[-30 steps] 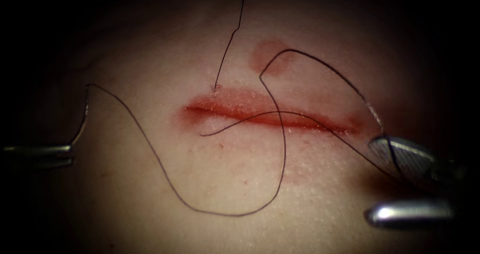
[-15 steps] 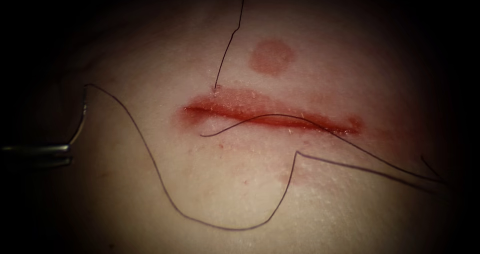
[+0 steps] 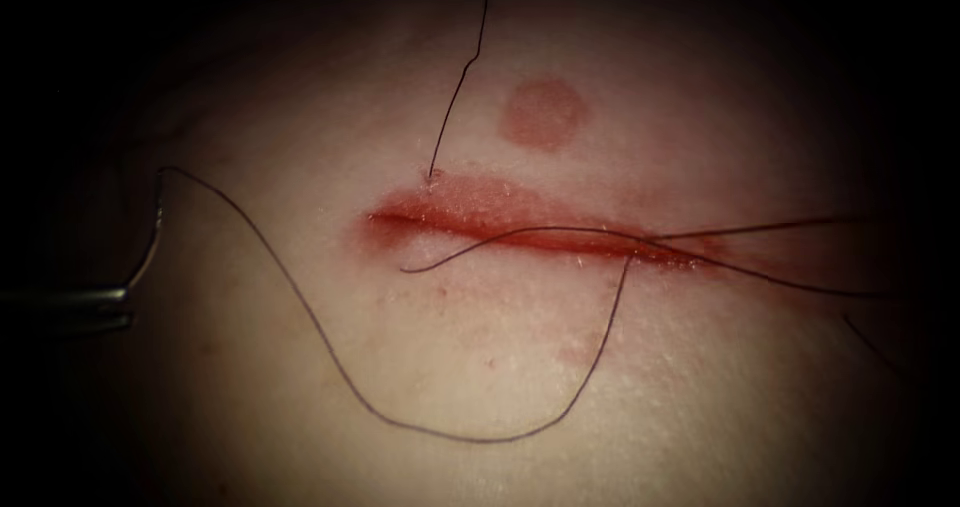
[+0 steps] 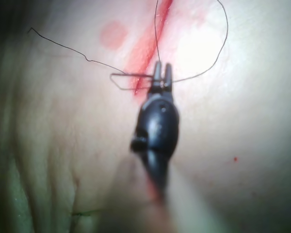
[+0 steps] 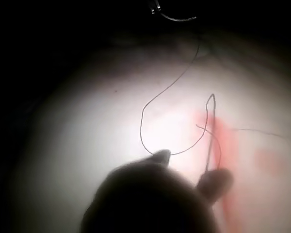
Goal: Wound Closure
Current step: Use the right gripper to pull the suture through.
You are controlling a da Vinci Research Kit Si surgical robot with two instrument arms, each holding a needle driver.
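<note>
Left of the cut (image 3: 540, 232), the left claw (image 3: 115, 300) pinches the needle (image 3: 152, 237) clear of the tissue (image 3: 450, 367); thread (image 3: 330, 352) trails rightward.

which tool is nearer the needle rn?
Left. The left tool grips the needle itself, away from its thread end, left of the cut, out of the tissue. The right tool sits far across the cut, thread running to it.

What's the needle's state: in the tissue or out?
Out. The left tool holds the needle near the end away from the thread, left of the cut; no part enters the tissue.
</note>
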